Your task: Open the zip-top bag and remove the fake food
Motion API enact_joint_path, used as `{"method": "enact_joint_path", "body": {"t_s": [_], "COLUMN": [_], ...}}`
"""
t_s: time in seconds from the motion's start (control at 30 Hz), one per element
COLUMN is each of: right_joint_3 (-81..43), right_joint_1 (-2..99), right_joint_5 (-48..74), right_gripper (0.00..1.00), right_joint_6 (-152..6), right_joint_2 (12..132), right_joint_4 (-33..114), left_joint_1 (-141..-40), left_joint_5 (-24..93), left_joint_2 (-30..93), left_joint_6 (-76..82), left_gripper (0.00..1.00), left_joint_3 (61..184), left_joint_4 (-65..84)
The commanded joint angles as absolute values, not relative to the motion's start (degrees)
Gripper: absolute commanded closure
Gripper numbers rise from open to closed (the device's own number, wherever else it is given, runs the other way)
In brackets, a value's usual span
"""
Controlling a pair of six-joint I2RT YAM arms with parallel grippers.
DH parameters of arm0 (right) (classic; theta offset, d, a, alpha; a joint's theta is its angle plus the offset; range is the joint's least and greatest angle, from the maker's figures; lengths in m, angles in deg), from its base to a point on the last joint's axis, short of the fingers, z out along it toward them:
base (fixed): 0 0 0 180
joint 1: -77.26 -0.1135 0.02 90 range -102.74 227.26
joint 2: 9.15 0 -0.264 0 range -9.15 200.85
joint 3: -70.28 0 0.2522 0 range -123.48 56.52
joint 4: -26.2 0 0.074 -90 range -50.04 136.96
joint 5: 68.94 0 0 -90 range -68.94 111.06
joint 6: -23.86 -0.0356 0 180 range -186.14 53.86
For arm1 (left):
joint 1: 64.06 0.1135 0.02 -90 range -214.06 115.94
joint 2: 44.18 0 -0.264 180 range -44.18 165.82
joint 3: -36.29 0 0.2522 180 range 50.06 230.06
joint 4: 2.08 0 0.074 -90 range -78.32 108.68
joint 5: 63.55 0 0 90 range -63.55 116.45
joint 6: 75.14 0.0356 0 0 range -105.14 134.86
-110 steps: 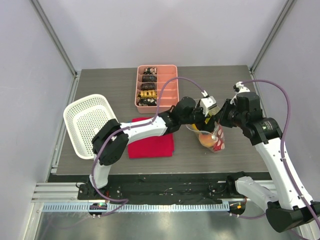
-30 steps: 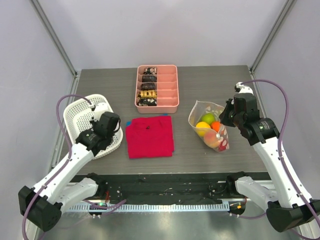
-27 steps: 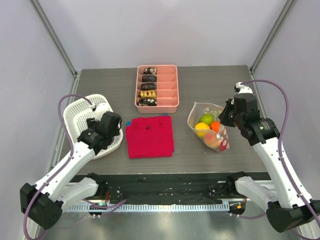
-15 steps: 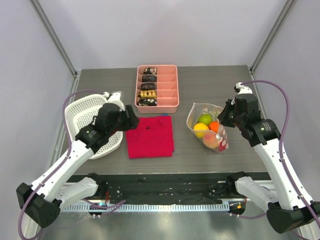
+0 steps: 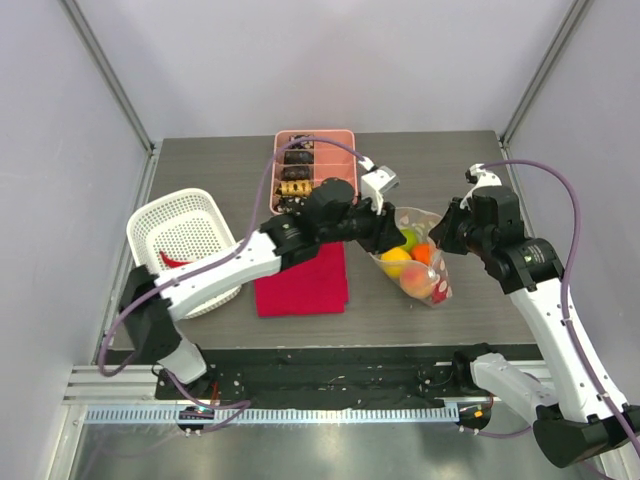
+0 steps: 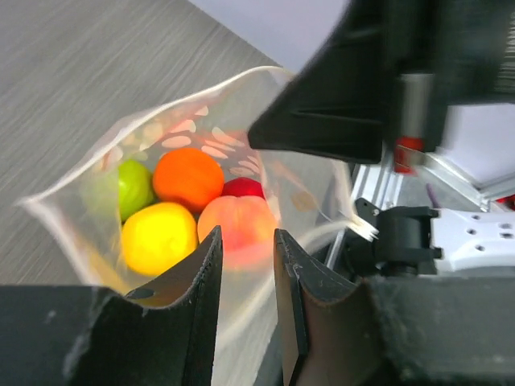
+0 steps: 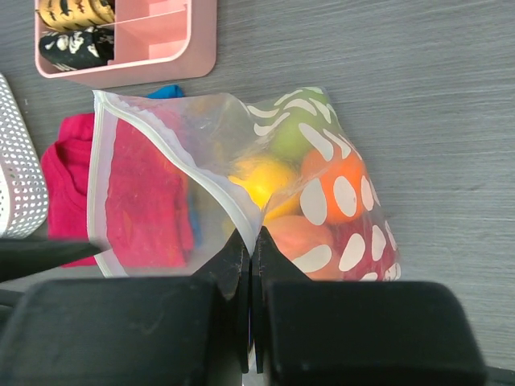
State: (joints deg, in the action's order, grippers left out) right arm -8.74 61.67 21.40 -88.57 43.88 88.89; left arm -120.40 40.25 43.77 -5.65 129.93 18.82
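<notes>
The zip-top bag point(image 5: 425, 268) stands open on the table, clear with white dots. Inside it are fake food pieces: a green fruit point(image 6: 133, 185), an orange point(image 6: 187, 177), a yellow fruit point(image 6: 158, 236), a peach point(image 6: 239, 227) and a red apple point(image 6: 243, 188). My right gripper point(image 5: 441, 243) is shut on the bag's right rim point(image 7: 251, 233) and holds the mouth up. My left gripper point(image 5: 393, 238) is open and empty at the bag's mouth, its fingertips point(image 6: 211, 245) just in front of the peach. A red chili point(image 5: 172, 262) lies in the white basket.
A white lattice basket point(image 5: 160, 225) stands at the left. A red cloth point(image 5: 300, 282) lies in the middle under my left arm. A pink divided tray point(image 5: 340, 168) with dark and gold pieces sits at the back, partly behind the arm.
My left arm has swung from the basket rightwards across the red cloth to the bag's mouth. The right gripper has kept its hold on the bag's rim.
</notes>
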Motion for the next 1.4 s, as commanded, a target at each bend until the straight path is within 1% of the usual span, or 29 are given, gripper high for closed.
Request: {"method": "enact_joint_path", "body": {"t_s": [0.0,0.13,0.27,0.37,0.4,0.5,0.67,0.7,0.77,0.8,0.83,0.97,1.0,1.1,1.13,1.23,1.3,1.37], "right_joint_3": [-12.39,-12.48,-12.65,-11.87,-10.99,-8.54,-4.22,-2.21,0.52,2.88,3.95,4.84,5.19,6.24,6.07,3.79,2.21,2.90], "right_joint_1": [61.53,61.62,61.53,61.62,61.53,61.62,61.70,61.62,61.70,61.62,61.62,61.70,61.62,61.62,61.62,61.62,61.70,61.62], "right_joint_5": [18.78,18.60,18.25,17.72,17.72,17.20,17.02,18.67,20.79,24.45,25.62,29.84,30.37,33.09,34.41,36.87,39.95,40.13], "right_gripper": [0.98,0.99,0.99,0.99,0.99,0.98,0.99,0.99,0.99,0.99,0.99,0.99,0.99,0.99,0.99,0.99,0.99,0.99], "right_joint_6": [-88.73,-89.08,-89.69,-90.22,-90.57,-92.23,-96.63,-98.98,-101.72,-103.12,-103.66,-103.58,-103.49,-103.84,-104.19,-103.67,-104.54,-106.29], "right_joint_2": [42.09,42.00,42.17,42.26,42.35,42.70,43.41,42.71,41.74,40.78,40.42,41.12,40.95,38.75,38.49,39.53,39.80,39.02], "right_joint_4": [86.45,86.46,86.02,84.62,84.00,80.84,75.66,75.12,74.77,74.85,75.11,81.24,81.70,82.41,82.93,86.27,89.35,89.36], "left_joint_1": [-120.58,-121.10,-121.28,-121.98,-122.16,-122.16,-122.16,-122.16,-122.25,-122.25,-122.42,-123.56,-123.74,-124.35,-124.62,-124.71,-124.71,-124.71], "left_joint_5": [45.43,46.14,46.75,47.45,47.89,50.09,55.09,55.54,56.42,57.12,57.30,53.27,50.38,46.94,43.80,40.26,40.16,40.60], "left_joint_2": [50.82,57.58,60.23,61.46,61.90,63.14,63.23,63.31,63.66,63.75,64.45,66.56,66.83,67.01,67.09,66.57,66.04,66.74], "left_joint_6": [-4.21,-5.17,-5.44,-3.60,-3.24,-2.19,-0.52,0.44,1.24,1.15,0.72,-0.86,-1.56,-3.24,-3.33,-3.33,-3.50,-3.50], "left_gripper": [0.69,0.70,0.72,0.66,0.61,0.55,0.41,0.38,0.35,0.34,0.33,0.28,0.27,0.25,0.24,0.25,0.25,0.25], "left_joint_3": [135.83,139.87,139.88,138.39,138.21,137.25,131.64,130.83,129.34,127.94,127.32,126.52,126.26,124.68,123.89,122.14,119.93,121.50], "left_joint_4": [14.24,14.66,14.93,14.75,14.67,14.76,10.46,9.41,8.52,7.56,5.29,2.19,0.80,-4.13,-4.92,-7.82,-10.11,-8.89]}}
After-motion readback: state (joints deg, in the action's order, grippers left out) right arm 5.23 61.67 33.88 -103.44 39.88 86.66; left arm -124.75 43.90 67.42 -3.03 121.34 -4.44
